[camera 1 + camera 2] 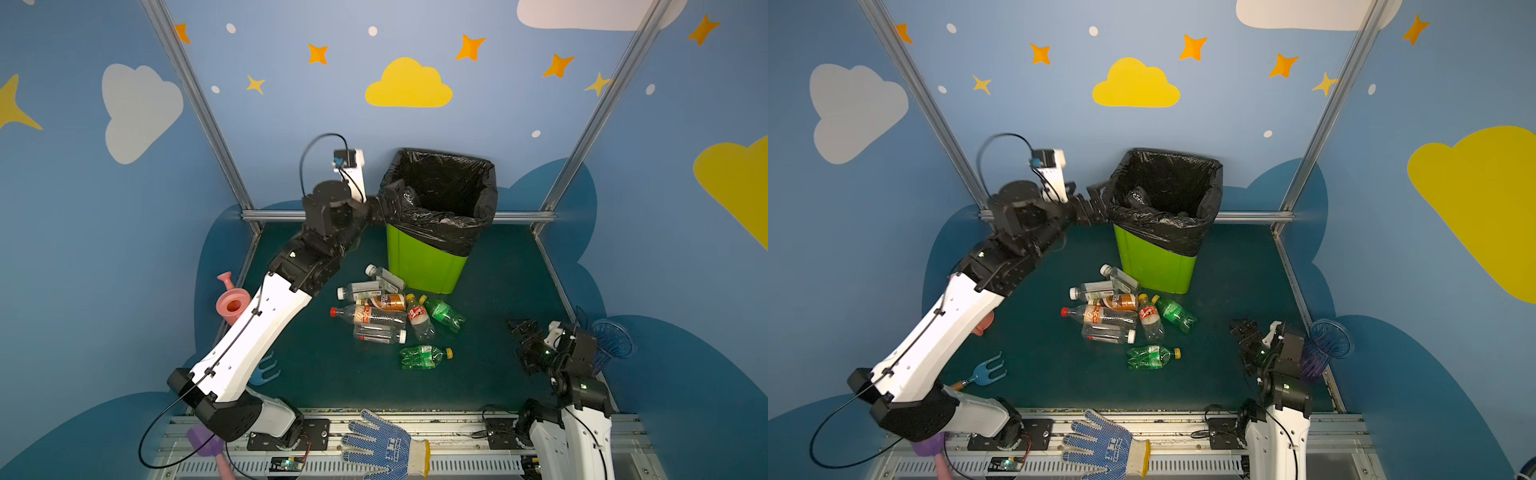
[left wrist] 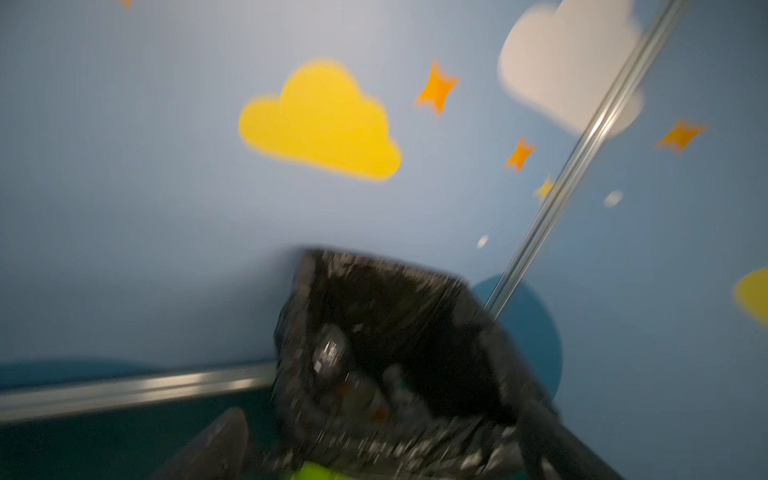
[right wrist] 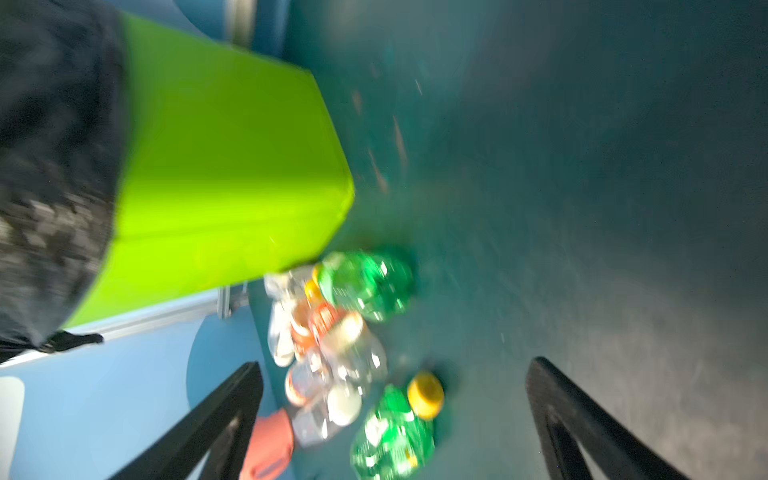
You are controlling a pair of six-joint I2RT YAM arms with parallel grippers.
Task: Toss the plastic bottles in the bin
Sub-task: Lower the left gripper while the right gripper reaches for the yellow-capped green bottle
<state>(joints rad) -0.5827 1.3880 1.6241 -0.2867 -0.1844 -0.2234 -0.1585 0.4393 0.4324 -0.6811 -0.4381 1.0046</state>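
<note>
Though bottles [image 1: 382, 318] strewn, blue-walled teal tabletop [image 1: 498, 291]

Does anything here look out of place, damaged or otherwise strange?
Yes. A blue-dotted work glove lies on the front rail, off the mat. One green bottle looks crushed and lies apart from the pile beside the bin.

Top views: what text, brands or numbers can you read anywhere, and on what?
"NESC": on the brown bottle, on its label; the rest is hidden.
On the glove: a blue printed mark, not readable.
On the other bottles: labels too small or blurred to read.
On the bin: no text seen.
Wrist views: too blurred for any text.
</note>
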